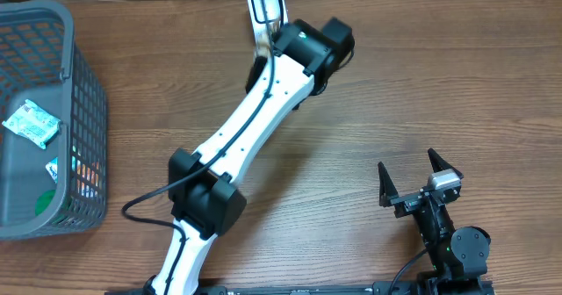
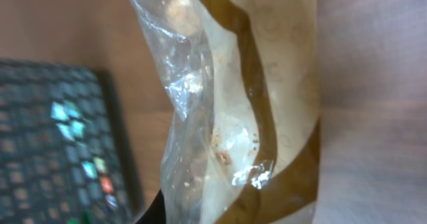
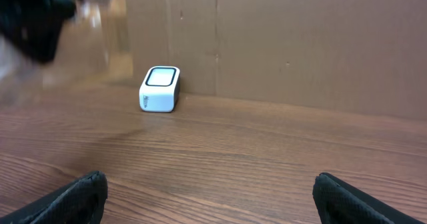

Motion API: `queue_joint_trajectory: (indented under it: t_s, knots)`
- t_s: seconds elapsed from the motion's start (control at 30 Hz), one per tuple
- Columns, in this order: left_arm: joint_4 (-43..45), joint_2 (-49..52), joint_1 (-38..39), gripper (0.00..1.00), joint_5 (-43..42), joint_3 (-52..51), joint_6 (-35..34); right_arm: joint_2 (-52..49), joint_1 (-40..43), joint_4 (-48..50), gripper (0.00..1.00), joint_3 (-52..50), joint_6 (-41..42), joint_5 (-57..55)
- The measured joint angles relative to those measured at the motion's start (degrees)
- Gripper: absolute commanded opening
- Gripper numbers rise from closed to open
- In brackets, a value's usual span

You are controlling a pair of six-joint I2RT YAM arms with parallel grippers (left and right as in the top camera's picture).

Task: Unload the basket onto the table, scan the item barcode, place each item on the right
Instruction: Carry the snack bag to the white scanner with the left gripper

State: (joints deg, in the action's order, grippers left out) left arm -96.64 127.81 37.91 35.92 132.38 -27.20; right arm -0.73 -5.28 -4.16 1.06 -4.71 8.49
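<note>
Top centre overhead, left hand (image 1: pixel 262 53) pinching clear brown-striped packet (image 2: pixel 233 117), long axis upright in wrist view, beside white scanner (image 3: pixel 161 89), markings unreadable, right hand (image 1: pixel 406 161) spread.

Left arm (image 1: pixel 246 128) reaches to the table's (image 1: pixel 395 93) far edge, left gripper (image 1: pixel 268 49) clamped; right gripper (image 1: pixel 407 168) by the near edge, jaws wide

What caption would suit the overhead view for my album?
Left arm holds a clear bag by the white scanner; right pincer sits open.
</note>
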Motion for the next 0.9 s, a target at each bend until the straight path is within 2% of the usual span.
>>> queue_joint_trajectory:
  t_s: [0.27,0.4,0.57,0.6,0.67,0.77,0.83,0.9]
  knots:
    - [2.3,5.3,0.0,0.04,-8.2,-9.6,-9.4,0.0,0.0,0.0,1.0,0.0,0.0,0.0]
    - [8.2,6.1,0.0,0.04,-11.7,-13.3,-15.6,0.0,0.0,0.0,1.0,0.0,0.0,0.0]
    - [14.0,6.1,0.0,0.04,-15.3,-16.0,-19.0,0.0,0.0,0.0,1.0,0.0,0.0,0.0]
    - [14.6,6.1,0.0,0.09,-15.8,-16.3,-19.4,0.0,0.0,0.0,1.0,0.0,0.0,0.0]
    - [15.3,6.1,0.0,0.26,-16.4,-16.4,-19.8,0.0,0.0,0.0,1.0,0.0,0.0,0.0]
    - [16.8,6.1,0.0,0.7,-17.9,-16.6,-20.2,0.0,0.0,0.0,1.0,0.0,0.0,0.0]
    - [18.1,6.1,0.0,0.83,-18.8,-16.7,-20.2,0.0,0.0,0.0,1.0,0.0,0.0,0.0]
    - [19.3,6.1,0.0,0.87,-19.4,-16.7,-19.6,0.0,0.0,0.0,1.0,0.0,0.0,0.0]
